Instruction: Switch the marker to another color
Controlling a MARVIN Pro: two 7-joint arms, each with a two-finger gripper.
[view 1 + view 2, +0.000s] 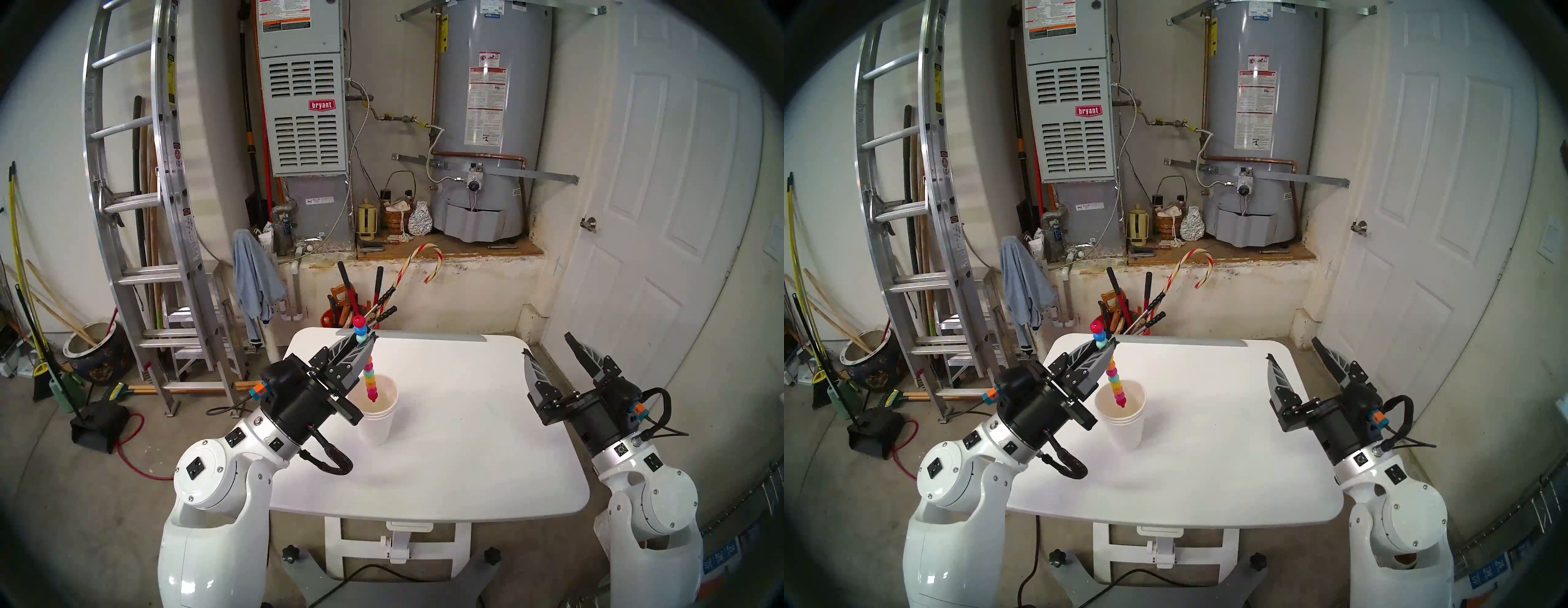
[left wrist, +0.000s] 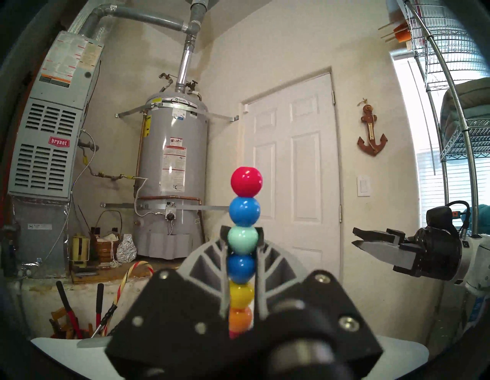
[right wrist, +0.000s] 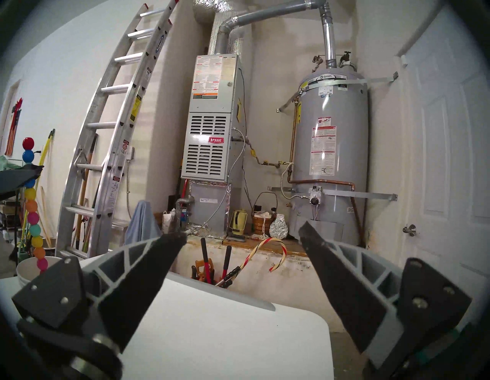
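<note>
The marker (image 1: 370, 375) is a stick of stacked coloured beads, held nearly upright. My left gripper (image 1: 362, 339) is shut on it near its top, at the teal and blue beads (image 2: 241, 241). Its lower tip hangs inside the mouth of a stack of white cups (image 1: 379, 418) on the white table (image 1: 466, 446); I cannot tell whether it touches the bottom. The marker also shows in the right head view (image 1: 1115, 378) and at the right wrist view's left edge (image 3: 33, 209). My right gripper (image 1: 549, 344) is open and empty above the table's right edge, also seen in its wrist view (image 3: 242, 234).
A red bucket (image 1: 329, 318) of tools with a red-and-white striped candy cane (image 1: 420, 263) stands just behind the table's far edge. A ladder (image 1: 140, 212) leans at the left; a furnace (image 1: 303, 110), water heater (image 1: 488, 119) and door (image 1: 679, 191) are behind.
</note>
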